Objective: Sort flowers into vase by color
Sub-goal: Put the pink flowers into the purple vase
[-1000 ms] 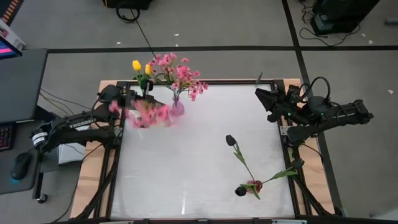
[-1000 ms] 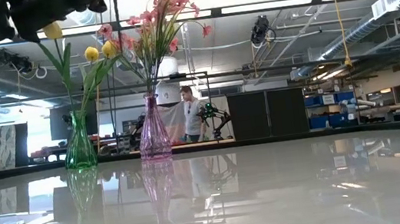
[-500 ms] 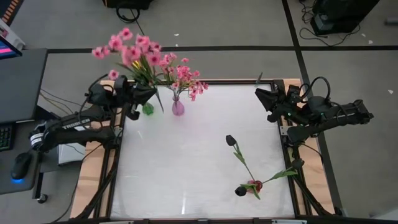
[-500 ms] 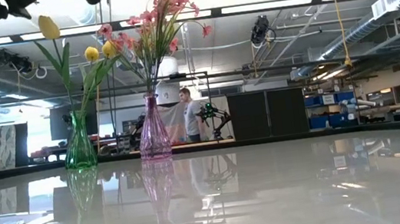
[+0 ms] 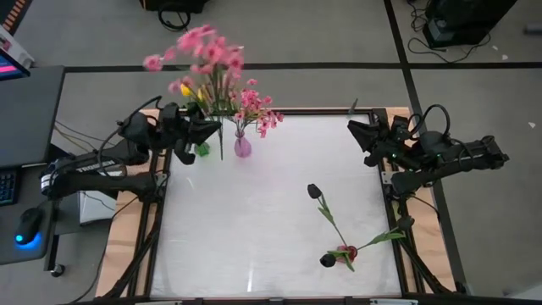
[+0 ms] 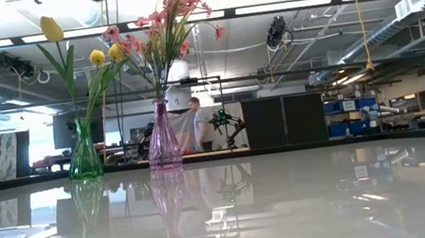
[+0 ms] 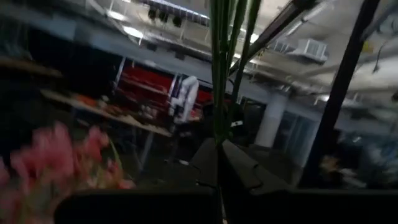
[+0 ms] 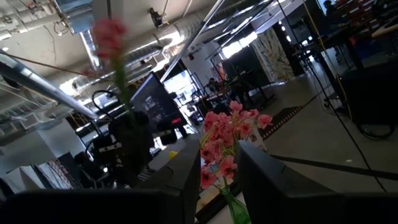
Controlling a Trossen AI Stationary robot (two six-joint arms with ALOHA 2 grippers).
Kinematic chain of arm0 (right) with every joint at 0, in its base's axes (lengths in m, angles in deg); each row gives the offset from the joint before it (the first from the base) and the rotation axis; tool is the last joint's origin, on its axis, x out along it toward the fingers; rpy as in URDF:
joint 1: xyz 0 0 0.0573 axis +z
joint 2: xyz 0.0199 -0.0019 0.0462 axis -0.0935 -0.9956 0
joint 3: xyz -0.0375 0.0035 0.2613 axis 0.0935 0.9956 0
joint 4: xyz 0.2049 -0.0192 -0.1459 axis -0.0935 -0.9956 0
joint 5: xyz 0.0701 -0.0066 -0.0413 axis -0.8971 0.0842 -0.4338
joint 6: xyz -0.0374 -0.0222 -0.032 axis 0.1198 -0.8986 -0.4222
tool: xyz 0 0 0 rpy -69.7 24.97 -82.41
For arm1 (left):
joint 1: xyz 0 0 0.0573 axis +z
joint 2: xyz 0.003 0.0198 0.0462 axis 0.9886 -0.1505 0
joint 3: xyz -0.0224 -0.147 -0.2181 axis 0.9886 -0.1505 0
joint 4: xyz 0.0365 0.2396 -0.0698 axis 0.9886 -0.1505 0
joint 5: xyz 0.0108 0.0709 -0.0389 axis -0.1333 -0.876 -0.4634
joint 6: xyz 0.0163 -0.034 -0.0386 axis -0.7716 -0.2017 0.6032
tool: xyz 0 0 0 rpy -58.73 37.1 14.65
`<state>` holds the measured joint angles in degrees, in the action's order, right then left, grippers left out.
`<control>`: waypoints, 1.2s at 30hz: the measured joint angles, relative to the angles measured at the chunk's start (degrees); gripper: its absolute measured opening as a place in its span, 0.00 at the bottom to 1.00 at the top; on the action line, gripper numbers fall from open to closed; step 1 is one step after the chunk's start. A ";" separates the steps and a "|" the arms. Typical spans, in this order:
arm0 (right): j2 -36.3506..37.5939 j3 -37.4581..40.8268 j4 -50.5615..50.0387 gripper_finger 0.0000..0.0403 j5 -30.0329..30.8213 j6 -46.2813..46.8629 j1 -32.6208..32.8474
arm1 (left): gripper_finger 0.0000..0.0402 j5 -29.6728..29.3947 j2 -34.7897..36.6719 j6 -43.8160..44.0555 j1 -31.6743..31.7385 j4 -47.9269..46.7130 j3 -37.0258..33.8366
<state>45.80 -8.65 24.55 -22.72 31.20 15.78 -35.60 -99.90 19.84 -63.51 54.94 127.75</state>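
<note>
My left gripper (image 5: 210, 129) is at the table's far left, next to two vases, shut on a spray of pink blossoms (image 5: 200, 48) held high. A green vase (image 6: 84, 152) holds yellow tulips (image 6: 53, 29). A pink vase (image 5: 242, 146) to its right holds more pink blossoms (image 5: 256, 108). Three black tulips stand in a small red vase at the near right, their stems spreading apart. My right gripper (image 5: 362, 140) is open and empty at the far right edge. My left gripper pinches the spray's green stems (image 7: 219, 124) between its two fingers. The fingers come about level from the table's left and lie across the stems. The spray stands nearly upright, blossoms up, lifted clear of the table. Its lower stem end (image 5: 222, 154) hangs below the fingers.
The white table top (image 5: 254, 229) lies bare between the vases and the dark tulips. A wooden frame (image 5: 127, 229) borders the table. A person (image 6: 197, 125) stands in the room far behind the table.
My left gripper has risen and turned. The pink spray has swung from lying low over the table beside the vases to standing upright, its blossoms now high above the far edge.
</note>
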 joint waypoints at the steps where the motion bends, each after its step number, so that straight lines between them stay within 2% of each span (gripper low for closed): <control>1: 0.00 0.00 -0.01 0.28 -0.01 0.02 0.02 | 0.02 -0.58 -0.03 -2.30 -0.28 -0.52 0.79; 11: 0.00 0.00 -0.01 0.28 -0.01 0.02 0.01 | 0.02 -3.96 0.00 -9.82 -5.04 -3.20 6.44; 18: 0.00 -0.02 -0.01 0.28 -0.01 0.02 0.02 | 0.02 -3.97 -0.03 -21.80 -9.53 -14.48 9.41; 36: 0.00 0.01 -0.01 0.28 0.06 -0.82 -0.04 | 0.02 -5.34 -0.07 -20.59 -11.40 -15.35 9.41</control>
<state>45.80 -8.64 24.55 -22.66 30.38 15.74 -40.94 -99.97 -0.75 -74.91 39.59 137.16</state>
